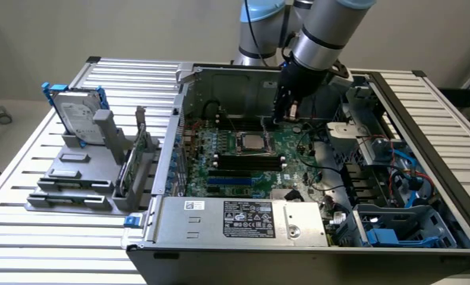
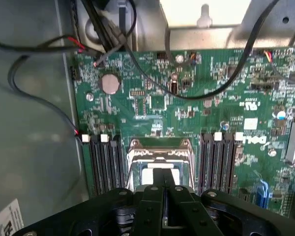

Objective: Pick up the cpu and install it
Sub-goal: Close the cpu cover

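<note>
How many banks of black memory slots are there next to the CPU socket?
2. One bank lies along one side of the socket, the other bank along the opposite side. The end effector hides one end of each.

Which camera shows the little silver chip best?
The exterior view: the chip lies whole and in plain sight on the green board. In the wrist view, the black hand covers part of it.

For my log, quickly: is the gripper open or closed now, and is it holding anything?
Gripper: closed, with nothing visible between its fingers.
</note>
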Controlling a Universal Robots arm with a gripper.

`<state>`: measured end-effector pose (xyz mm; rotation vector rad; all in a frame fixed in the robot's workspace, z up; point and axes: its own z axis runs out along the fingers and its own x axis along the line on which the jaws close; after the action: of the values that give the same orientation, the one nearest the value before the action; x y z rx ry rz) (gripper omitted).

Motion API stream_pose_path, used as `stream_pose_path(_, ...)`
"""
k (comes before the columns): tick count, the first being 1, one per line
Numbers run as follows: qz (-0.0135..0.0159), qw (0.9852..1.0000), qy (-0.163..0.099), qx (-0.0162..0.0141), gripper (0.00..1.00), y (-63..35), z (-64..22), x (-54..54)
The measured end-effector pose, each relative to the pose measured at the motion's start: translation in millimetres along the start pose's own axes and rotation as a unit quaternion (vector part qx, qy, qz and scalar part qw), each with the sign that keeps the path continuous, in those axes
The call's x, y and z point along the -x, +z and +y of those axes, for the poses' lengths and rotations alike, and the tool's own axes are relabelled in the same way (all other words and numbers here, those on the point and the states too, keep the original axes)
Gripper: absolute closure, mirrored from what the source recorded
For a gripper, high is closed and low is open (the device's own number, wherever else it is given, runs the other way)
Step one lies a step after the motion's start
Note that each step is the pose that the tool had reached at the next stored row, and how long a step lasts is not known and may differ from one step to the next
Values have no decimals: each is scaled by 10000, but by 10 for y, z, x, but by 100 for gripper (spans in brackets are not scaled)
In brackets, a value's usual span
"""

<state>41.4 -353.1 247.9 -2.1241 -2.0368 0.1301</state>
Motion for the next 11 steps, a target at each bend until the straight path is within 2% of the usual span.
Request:
stream_pose_path(3, -2, 10000, 3, -39, 89, 32, -80, 5)
stream_pose_path(6, -4, 9999, 9, -111, 89, 62, -148, 10)
stream_pose_path(11, -8, 9997, 20, -249, 89, 108, -262, 17)
